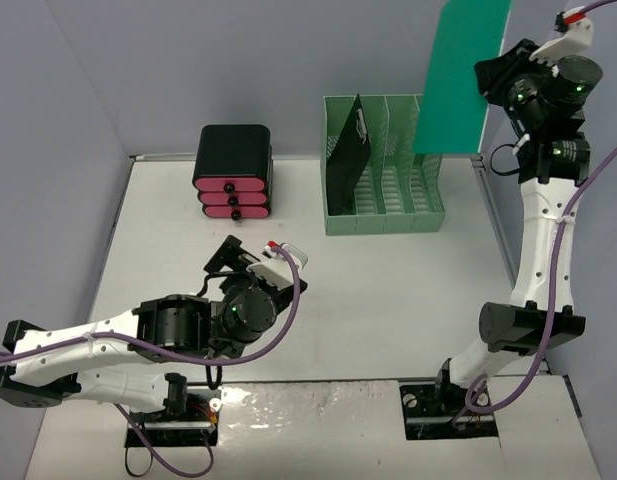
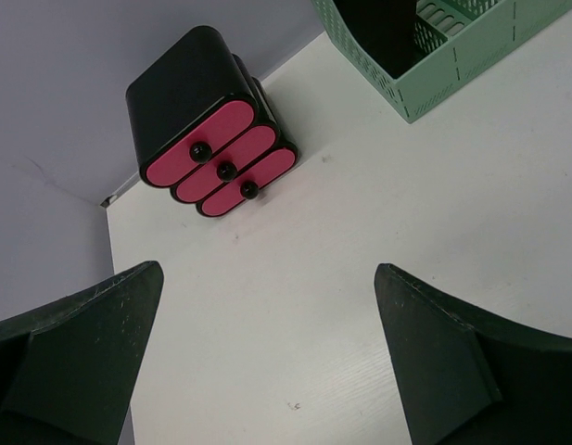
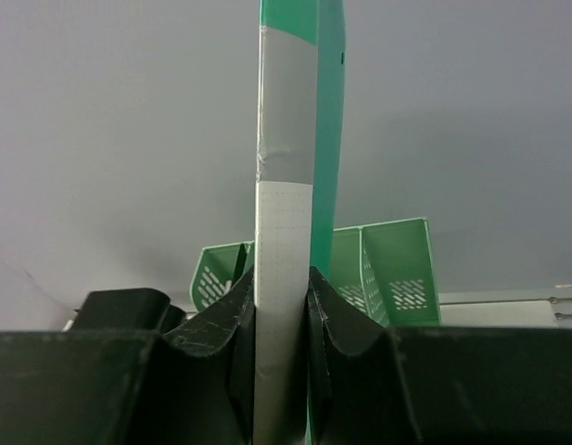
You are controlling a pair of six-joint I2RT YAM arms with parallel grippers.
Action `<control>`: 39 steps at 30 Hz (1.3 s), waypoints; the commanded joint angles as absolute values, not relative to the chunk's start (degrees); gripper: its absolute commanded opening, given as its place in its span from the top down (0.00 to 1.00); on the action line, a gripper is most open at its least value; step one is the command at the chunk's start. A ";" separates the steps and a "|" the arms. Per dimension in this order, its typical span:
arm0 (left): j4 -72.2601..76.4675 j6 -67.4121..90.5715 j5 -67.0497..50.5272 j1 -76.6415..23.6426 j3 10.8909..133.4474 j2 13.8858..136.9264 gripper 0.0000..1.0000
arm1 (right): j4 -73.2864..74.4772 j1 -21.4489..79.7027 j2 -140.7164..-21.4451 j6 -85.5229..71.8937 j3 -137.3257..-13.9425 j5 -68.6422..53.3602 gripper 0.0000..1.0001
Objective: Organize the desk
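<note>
The desk (image 1: pixel 388 300) is a white tabletop between pale grey walls. My right gripper (image 1: pixel 503 75) is raised high at the back right, shut on a green notebook (image 1: pixel 463 75) that hangs above the green file rack (image 1: pixel 383 170). In the right wrist view the fingers (image 3: pixel 221 315) pinch the notebook's grey-taped spine (image 3: pixel 284 232), with the rack (image 3: pixel 397 269) beyond. My left gripper (image 1: pixel 250 262) is open and empty, well above the desk's middle left. In the left wrist view its fingers (image 2: pixel 91 352) stand wide apart over bare desk (image 2: pixel 295 315).
A black drawer unit with three pink drawers (image 1: pixel 233 172) stands at the back left, also in the left wrist view (image 2: pixel 207 125). A black clipboard (image 1: pixel 346 150) leans in the rack's left slot. The rack's corner shows in the left wrist view (image 2: pixel 434 56).
</note>
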State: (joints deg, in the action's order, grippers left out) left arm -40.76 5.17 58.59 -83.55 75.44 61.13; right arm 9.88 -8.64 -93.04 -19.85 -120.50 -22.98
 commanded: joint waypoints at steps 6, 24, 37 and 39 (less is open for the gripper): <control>-41.15 5.47 55.95 -79.52 78.72 60.79 0.03 | -13.07 -0.73 -87.21 -9.08 -109.07 -7.59 1.00; -39.70 4.10 50.71 -72.98 80.42 64.80 0.03 | -32.95 4.04 -87.89 -2.17 -95.13 -4.07 1.00; -36.20 3.52 48.88 -70.31 78.66 65.57 0.03 | -46.70 4.14 -89.66 -1.51 -80.33 -4.67 1.00; -35.88 3.45 49.11 -70.25 78.48 65.62 0.03 | -49.38 4.40 -89.91 -1.66 -78.12 -4.55 1.00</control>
